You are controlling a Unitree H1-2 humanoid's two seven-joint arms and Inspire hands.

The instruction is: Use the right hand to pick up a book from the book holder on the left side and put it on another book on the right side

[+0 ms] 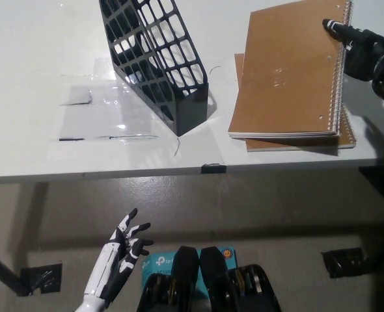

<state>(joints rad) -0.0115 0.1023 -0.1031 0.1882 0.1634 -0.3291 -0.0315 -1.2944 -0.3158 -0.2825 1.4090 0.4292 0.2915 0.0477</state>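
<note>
Fingers (pixel 338 27) of black right hand (pixel 364 52) clamped on top brown book (pixel 286 71) at upper right, lower book (pixel 296 142) beneath, white left hand (pixel 123 244) spread open lower left, tp-link lettering legible on teal box at bottom.

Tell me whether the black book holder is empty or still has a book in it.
Empty: the table shows through the mesh of the book holder, with no book inside. Two brown notebooks lie stacked at the right, upper notebook under the right hand.
</note>
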